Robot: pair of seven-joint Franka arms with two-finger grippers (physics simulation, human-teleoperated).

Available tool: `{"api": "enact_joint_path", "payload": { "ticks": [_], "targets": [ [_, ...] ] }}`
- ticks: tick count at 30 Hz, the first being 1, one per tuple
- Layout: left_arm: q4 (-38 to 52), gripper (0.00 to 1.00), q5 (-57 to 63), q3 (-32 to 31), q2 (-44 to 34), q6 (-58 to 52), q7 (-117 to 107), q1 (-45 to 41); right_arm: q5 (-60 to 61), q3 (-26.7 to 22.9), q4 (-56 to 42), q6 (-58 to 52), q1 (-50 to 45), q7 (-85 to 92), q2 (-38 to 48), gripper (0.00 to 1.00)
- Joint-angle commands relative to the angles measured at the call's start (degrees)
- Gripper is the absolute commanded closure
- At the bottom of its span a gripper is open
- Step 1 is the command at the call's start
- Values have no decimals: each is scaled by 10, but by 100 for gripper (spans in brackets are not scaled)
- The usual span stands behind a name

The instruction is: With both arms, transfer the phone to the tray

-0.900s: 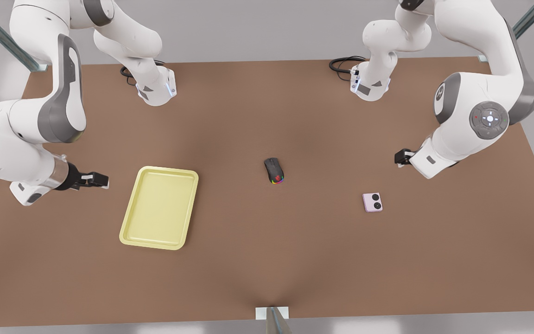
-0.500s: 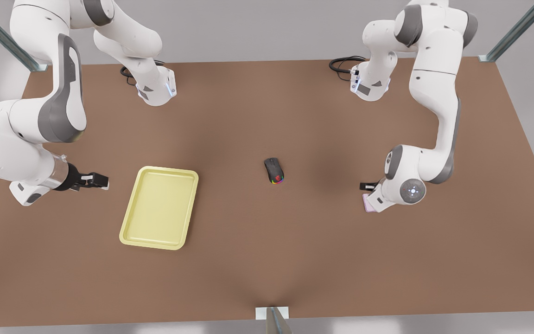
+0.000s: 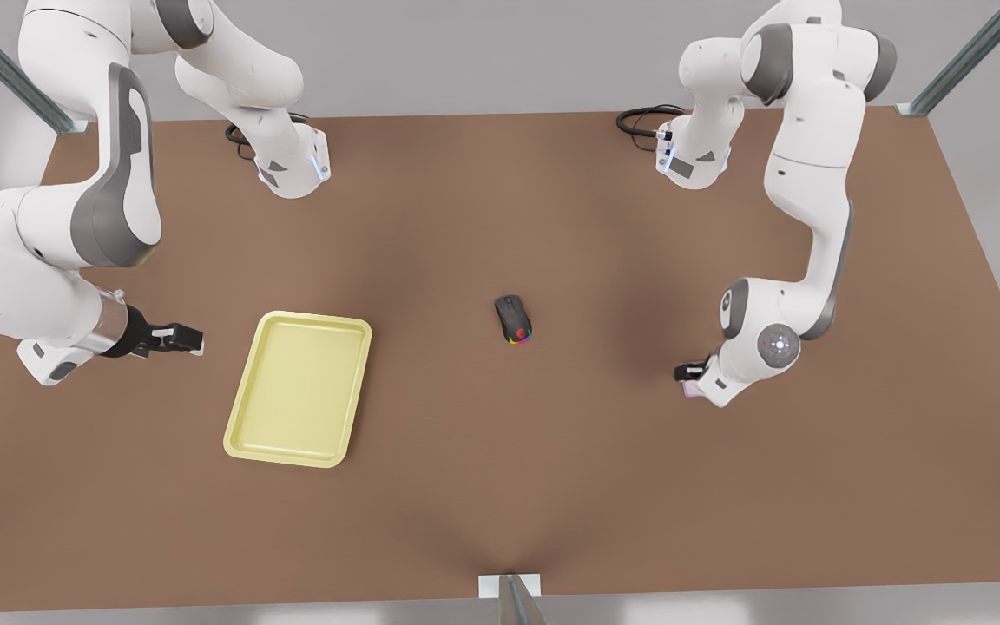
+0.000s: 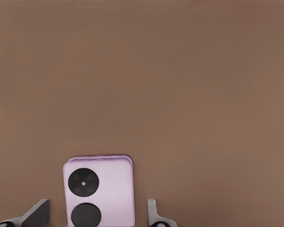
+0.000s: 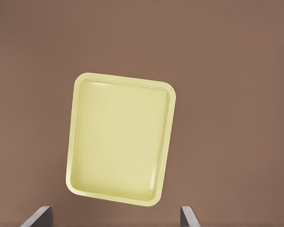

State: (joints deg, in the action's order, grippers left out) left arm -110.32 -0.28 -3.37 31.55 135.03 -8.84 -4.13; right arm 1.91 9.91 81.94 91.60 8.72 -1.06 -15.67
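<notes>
here the left gripper (image 3: 689, 373) sits low over the small pale pink squarish folded phone (image 4: 99, 191), on the front view's right. its jaws stand open, one fingertip (image 4: 37, 213) on each side of the phone with a gap showing, so nothing is gripped. the phone lies flat on the brown table (image 3: 500, 486), well apart from the pale yellow rectangular shallow tray (image 3: 299, 388). the right gripper (image 3: 180, 338) waits just beside the tray with jaws spread wide, holding nothing. a black computer mouse (image 3: 512, 319) rests between tray and phone.

Left end effector (image 4: 95, 213) spread low; right end effector (image 5: 114, 215) spread, waiting.
</notes>
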Motion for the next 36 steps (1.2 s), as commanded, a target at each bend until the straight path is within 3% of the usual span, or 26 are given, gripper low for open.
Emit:
{"api": "enact_joint_path", "payload": {
  "ticks": [1,27,29,36],
  "targets": [
    [0,0,1,6,1,29,-51,1,1,0,0,0,0,1,0,0],
    [-1,0,2,6,32,23,-46,-7,1,0,1,-4,2,3,0,0],
    [0,27,2,6,32,24,-48,-7,1,0,1,-4,2,3,0,0],
    [1,25,2,6,36,24,-49,-13,1,0,1,-5,2,2,0,0]
  ]
}}
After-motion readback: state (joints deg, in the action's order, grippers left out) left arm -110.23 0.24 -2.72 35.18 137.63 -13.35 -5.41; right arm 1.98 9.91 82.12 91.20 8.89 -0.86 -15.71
